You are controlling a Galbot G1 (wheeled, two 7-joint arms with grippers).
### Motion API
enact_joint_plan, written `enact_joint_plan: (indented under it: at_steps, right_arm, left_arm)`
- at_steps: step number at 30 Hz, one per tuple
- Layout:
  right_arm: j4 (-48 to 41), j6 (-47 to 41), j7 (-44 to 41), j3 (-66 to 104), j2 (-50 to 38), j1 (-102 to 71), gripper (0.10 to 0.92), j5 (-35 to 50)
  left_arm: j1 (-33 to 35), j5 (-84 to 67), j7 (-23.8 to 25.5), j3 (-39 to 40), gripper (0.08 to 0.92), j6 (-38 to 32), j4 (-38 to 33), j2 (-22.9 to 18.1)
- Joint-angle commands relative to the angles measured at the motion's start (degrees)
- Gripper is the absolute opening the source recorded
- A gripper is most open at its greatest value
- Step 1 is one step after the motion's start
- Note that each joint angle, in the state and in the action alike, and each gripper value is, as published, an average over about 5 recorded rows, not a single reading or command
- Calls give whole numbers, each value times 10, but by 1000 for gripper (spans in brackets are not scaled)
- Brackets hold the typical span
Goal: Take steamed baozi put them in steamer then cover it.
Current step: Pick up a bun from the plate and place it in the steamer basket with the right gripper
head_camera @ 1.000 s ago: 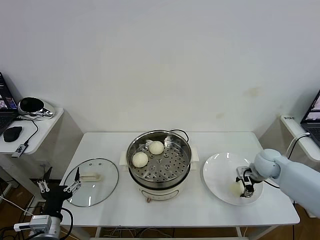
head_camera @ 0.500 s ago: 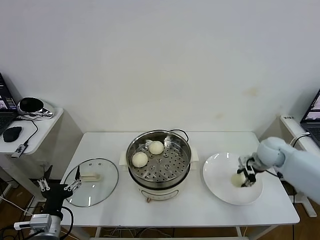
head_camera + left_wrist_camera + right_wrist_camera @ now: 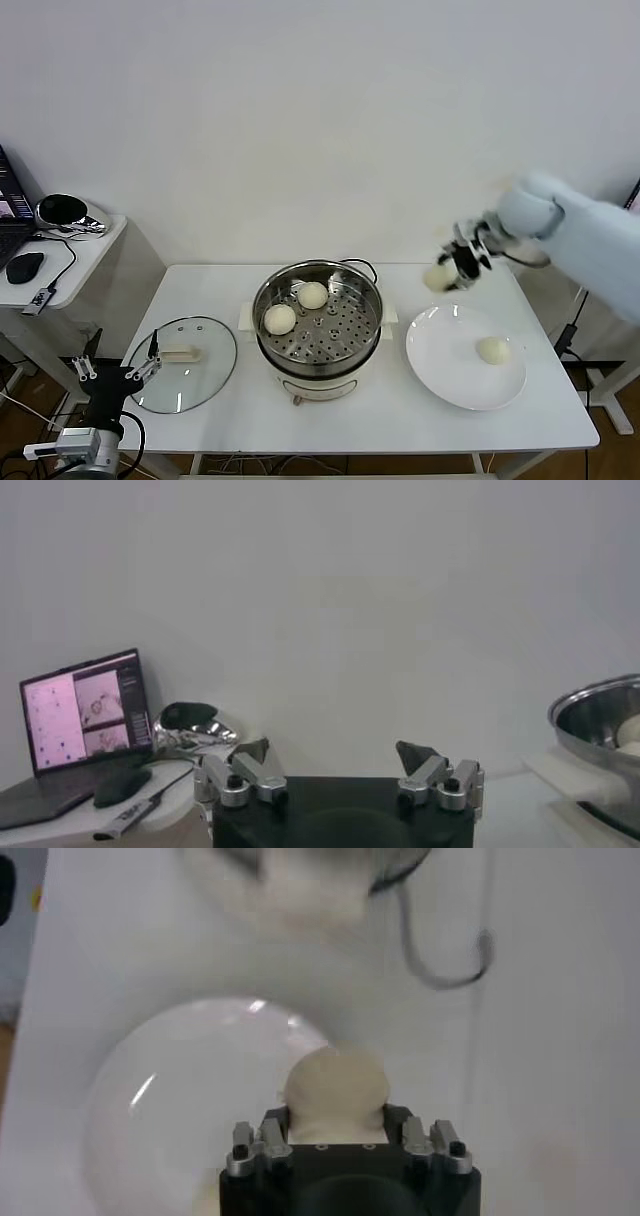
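Stainless steel gleams in the middle of the white table, where the steamer stands on its white base with the lid off. Two steamed baozi rest on its perforated tray, one toward the back and one toward the robot's left. To the right of the steamer lies a flat white plate with a single bun on it. The right tool hangs in the air above the plate's far edge, between plate and wall, its jaws closed around a fourth bun; the right wrist view shows that bun pinched between the fingers, with the plate below. The cover, clear glass with a cream handle, lies flat on the table's left end, well apart from the steamer. The left tool hangs well above table height off the table's left front corner, beside the cover, with its jaws spread wide and nothing in them.
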Motion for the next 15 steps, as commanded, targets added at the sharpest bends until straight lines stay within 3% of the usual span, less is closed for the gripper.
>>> enact_joint_plan:
  at_steps: [1,15]
  right_arm:
    - [19,70,35,-93,130,105,578,117]
    - [4,241,50,-177,257,62,594,7]
  left_arm:
    - [1,1,0,-1,823,-1,-2,-3]
    - [7,0,-1,-12,823,-2,-12,-12]
